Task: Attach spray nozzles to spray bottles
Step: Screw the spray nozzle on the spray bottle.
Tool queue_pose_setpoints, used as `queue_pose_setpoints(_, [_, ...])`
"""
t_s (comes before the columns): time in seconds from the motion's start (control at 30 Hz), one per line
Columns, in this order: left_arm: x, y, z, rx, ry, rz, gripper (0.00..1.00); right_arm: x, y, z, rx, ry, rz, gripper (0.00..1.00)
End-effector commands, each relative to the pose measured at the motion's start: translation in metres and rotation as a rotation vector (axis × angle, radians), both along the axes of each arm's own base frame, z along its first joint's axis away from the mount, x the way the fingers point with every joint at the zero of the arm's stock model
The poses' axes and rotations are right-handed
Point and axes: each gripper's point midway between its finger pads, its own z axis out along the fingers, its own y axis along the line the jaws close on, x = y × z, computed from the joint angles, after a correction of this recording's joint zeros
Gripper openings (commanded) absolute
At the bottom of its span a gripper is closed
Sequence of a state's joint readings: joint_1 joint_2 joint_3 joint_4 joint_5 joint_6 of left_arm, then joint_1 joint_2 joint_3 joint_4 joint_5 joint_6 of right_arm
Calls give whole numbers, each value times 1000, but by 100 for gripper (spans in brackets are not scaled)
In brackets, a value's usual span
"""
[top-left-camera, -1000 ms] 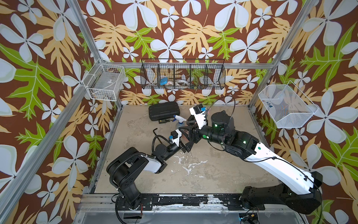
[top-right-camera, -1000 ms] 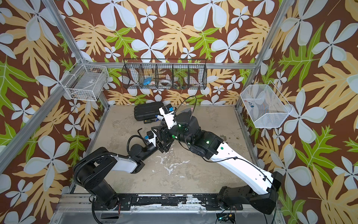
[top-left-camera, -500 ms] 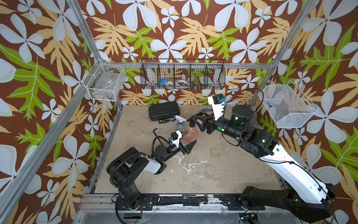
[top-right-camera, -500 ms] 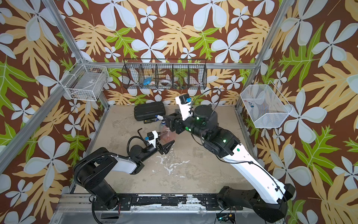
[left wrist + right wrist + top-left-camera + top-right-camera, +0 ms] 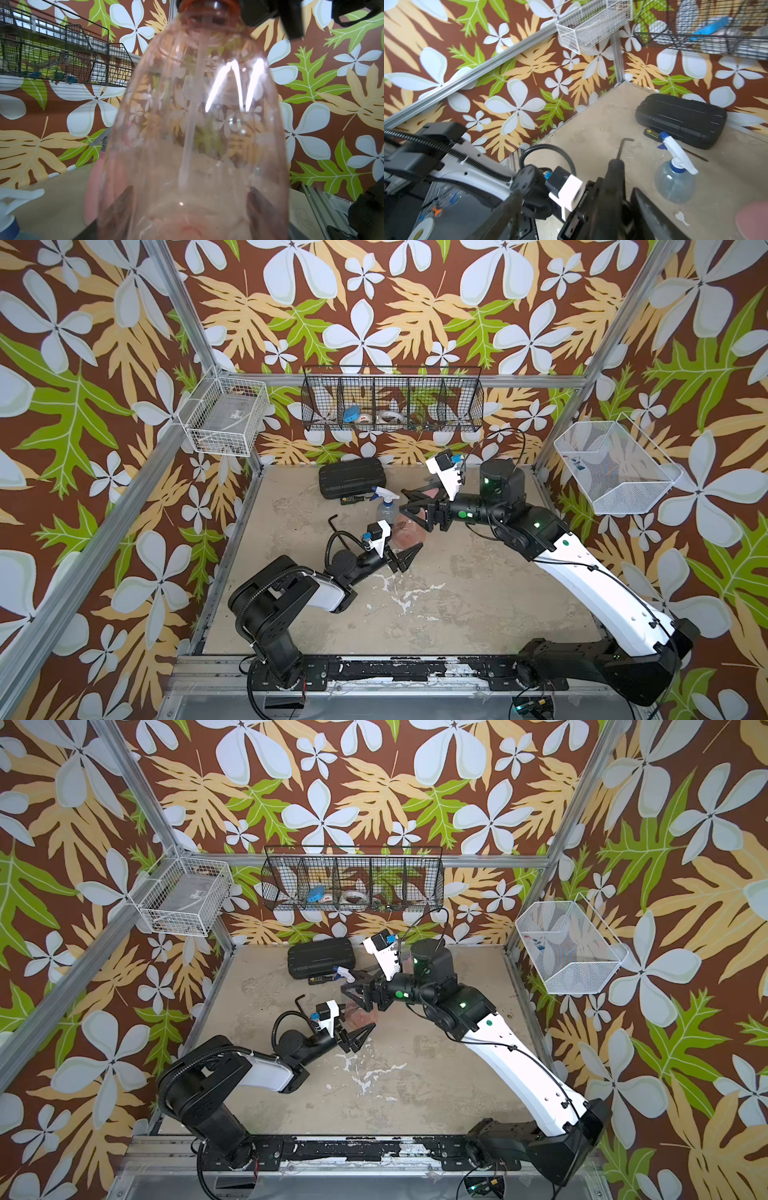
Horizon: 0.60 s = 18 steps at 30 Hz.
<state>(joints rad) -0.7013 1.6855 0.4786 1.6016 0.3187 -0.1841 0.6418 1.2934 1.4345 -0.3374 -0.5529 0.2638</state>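
Observation:
A translucent orange spray bottle [image 5: 409, 529] [image 5: 197, 124] stands upright with my left gripper [image 5: 409, 556] [image 5: 190, 207] shut on its base. A thin tube runs down inside it. My right gripper [image 5: 405, 502] [image 5: 576, 192] hovers open just above and behind its top. A black upright part, apparently the black nozzle [image 5: 613, 178], shows between the right jaws, untouched. The clear bluish bottle [image 5: 386, 512] [image 5: 675, 185] stands close behind with its white and blue nozzle [image 5: 675, 151] on. The pink bottle [image 5: 97, 176] with a grey nozzle [image 5: 101, 139] is mostly hidden behind the right gripper.
A black ribbed case [image 5: 351, 477] lies at the back of the table. A black hex key [image 5: 332, 522] lies left of the bottles. A black wire basket [image 5: 392, 402] hangs on the back wall, and white baskets hang left [image 5: 226, 416] and right [image 5: 615, 466].
My right gripper has opened and pulled away from the orange bottle's top, toward the back right. The left gripper and the bottle have stayed put.

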Motion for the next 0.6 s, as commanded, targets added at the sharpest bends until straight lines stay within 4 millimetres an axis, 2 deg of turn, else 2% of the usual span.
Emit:
queue_pose_setpoints(0.0, [-8, 8, 35, -103, -110, 0, 57, -10, 1, 2, -6, -21, -2, 80])
queue_pose_setpoints(0.17, [-6, 8, 35, -94, -112, 7, 57, -20, 0, -1, 11, -13, -26, 79])
queue_pose_setpoints(0.27, [-7, 7, 34, -92, -111, 7, 57, -18, 0, -7, 1, -2, -61, 78])
queue_pose_setpoints(0.33, [-6, 9, 34, -88, -112, 12, 57, -10, -7, -14, -21, 6, -127, 77])
queue_pose_setpoints(0.47, [-6, 9, 35, -76, -117, 23, 57, 12, -39, -18, -59, -5, -350, 75])
queue_pose_setpoints(0.57, [-5, 9, 35, -77, -116, 27, 57, 4, -38, -12, -26, -5, -324, 74])
